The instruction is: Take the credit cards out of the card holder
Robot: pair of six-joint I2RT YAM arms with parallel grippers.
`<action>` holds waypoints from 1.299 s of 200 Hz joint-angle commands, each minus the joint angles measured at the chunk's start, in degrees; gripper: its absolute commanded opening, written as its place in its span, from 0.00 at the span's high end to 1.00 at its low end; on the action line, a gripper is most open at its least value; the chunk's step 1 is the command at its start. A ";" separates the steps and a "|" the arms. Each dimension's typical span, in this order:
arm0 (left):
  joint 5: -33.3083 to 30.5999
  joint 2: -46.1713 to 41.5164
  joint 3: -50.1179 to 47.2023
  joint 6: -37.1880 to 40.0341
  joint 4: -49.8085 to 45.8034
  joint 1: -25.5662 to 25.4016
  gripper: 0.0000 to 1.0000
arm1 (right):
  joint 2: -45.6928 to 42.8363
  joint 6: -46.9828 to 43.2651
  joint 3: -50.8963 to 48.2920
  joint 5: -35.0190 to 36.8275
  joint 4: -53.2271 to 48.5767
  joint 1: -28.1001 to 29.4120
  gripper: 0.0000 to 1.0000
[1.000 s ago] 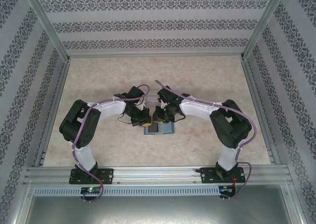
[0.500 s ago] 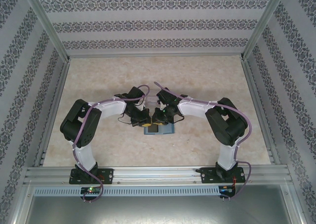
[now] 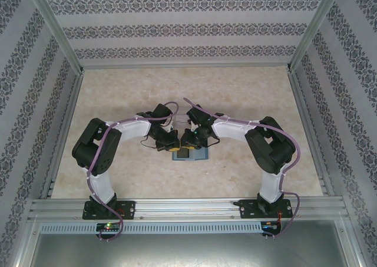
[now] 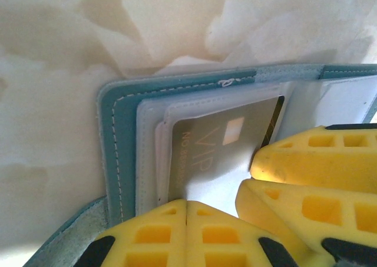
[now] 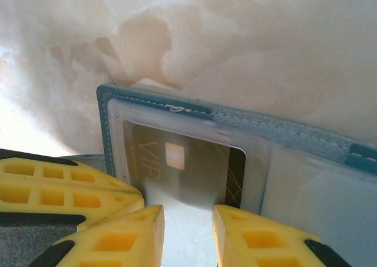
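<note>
Card holder (image 3: 189, 154) lay open mid-bench (image 3: 235, 96) | left end effector (image 4: 186, 220) clamped shut over its 9 o'clock side | right end effector (image 5: 188, 231) had just parted its jaws over dark card | I judged card still pocketed, regrasp pending

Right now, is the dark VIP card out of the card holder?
No, the card sits inside a clear pocket of the card holder.

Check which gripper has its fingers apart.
The right gripper: a gap shows between its yellow fingers, at the dark VIP card. The left gripper has its fingers pressed together.
</note>
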 commanded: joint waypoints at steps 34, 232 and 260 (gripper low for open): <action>-3.26 1.77 -0.47 1.30 -4.35 -0.55 1.00 | -1.35 -0.98 -1.12 3.49 -3.73 -0.19 0.67; -4.06 -0.22 -0.45 1.02 -5.49 -0.54 0.97 | -1.58 -4.23 3.04 9.43 -10.40 0.99 0.67; -3.93 -0.64 0.33 0.91 -5.70 -0.48 0.97 | -2.66 -3.30 1.67 7.25 -8.26 0.42 0.67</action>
